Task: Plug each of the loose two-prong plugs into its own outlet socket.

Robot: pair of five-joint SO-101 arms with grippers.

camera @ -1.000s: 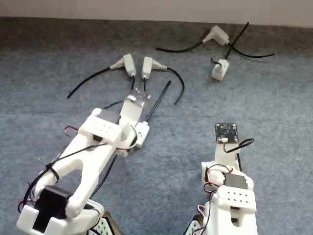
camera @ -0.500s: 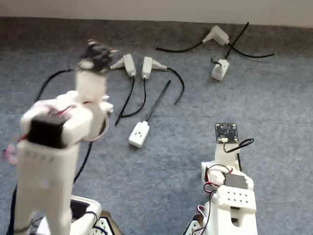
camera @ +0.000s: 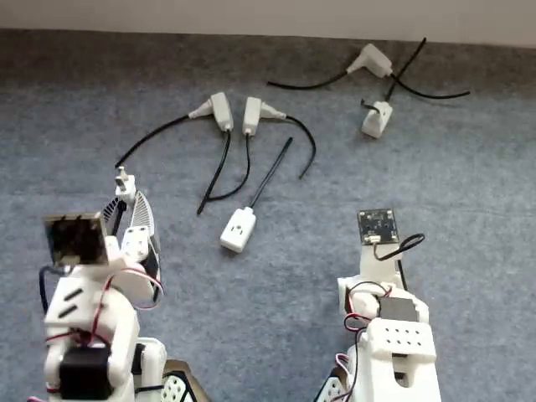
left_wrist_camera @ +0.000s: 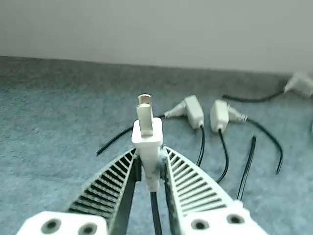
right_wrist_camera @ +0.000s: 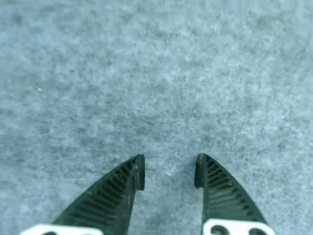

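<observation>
Right now my left tool (left_wrist_camera: 150,155) is closed on a white two-prong plug (left_wrist_camera: 148,134). It pinches the flat sides of the body low down, so both prongs stand free above the fingertips and the plug's black cord (left_wrist_camera: 154,215) drops away between the jaws. In the high view the plug is held up over the left part of the counter (camera: 469,209), well apart from the white outlet socket (camera: 238,229). That socket lies loose near the middle, slotted face up. Two white angled cord ends (camera: 219,109) lie side by side beyond it; I cannot tell whether they are plugs or sockets. My right tool (right_wrist_camera: 167,171) is down at the bare grey covering, its jaws partly spread and holding nothing.

I expect the plug to be light, hard and fairly slick, being smooth moulded plastic with little for my ribbed pads to bite. The body sides are the right place to grip. The prongs look thin and could bend if squeezed or jammed in at an angle. The cord should be limp but a little springy, so it may tug the plug askew in my grip.

The socket looks just as light, and the soft covering will probably not keep it from sliding under a push. I would have my right tool pin it by the long sides of its housing, clear of the slots.
</observation>
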